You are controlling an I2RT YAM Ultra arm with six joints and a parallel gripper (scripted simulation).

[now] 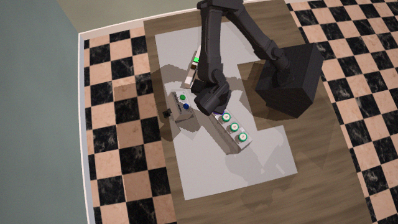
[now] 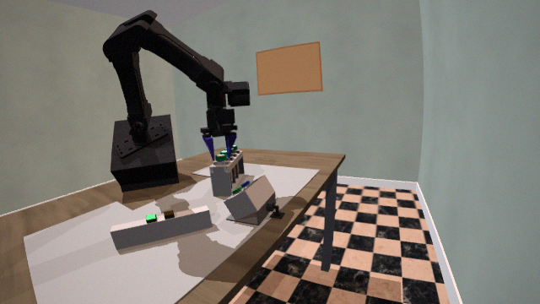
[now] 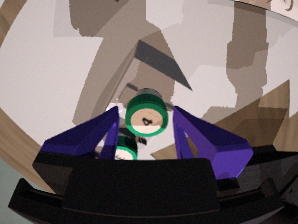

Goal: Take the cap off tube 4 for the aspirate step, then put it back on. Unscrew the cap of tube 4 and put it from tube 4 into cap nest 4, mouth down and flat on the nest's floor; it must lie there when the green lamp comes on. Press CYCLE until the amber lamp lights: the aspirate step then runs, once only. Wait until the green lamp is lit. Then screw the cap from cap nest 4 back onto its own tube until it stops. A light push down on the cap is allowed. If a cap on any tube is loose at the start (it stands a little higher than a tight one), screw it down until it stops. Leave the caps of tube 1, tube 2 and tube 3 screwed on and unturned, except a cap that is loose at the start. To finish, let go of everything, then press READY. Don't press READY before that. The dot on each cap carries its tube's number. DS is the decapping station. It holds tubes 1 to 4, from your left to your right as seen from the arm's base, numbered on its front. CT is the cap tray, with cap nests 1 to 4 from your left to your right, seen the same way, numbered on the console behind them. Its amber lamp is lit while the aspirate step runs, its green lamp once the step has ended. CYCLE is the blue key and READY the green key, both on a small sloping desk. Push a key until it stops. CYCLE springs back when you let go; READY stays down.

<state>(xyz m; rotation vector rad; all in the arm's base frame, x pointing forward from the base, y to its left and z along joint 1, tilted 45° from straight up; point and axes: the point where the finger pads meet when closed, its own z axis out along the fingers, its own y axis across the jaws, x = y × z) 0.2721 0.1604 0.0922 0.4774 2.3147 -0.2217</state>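
Note:
The decapping station [image 1: 231, 130] stands on the grey mat with its tubes in a row. Three green caps [image 1: 234, 127] show in the top view. The fourth cap, at the end near the key desk, is hidden there under my wrist. In the wrist view this green cap [image 3: 145, 115] sits on its tube, with a small gap to the blue finger on each side. My gripper [image 3: 146, 112] is open and straddles it, also seen from the side [image 2: 219, 154]. On the cap tray console [image 2: 160, 228] the green lamp [image 2: 151, 218] is lit.
The sloping key desk [image 1: 181, 107] holds the green READY key [image 1: 182, 97] and the blue CYCLE key [image 1: 186, 106], close to the left of my wrist. The arm's black base [image 1: 289, 81] stands at the right. The table edge runs just beyond the desk.

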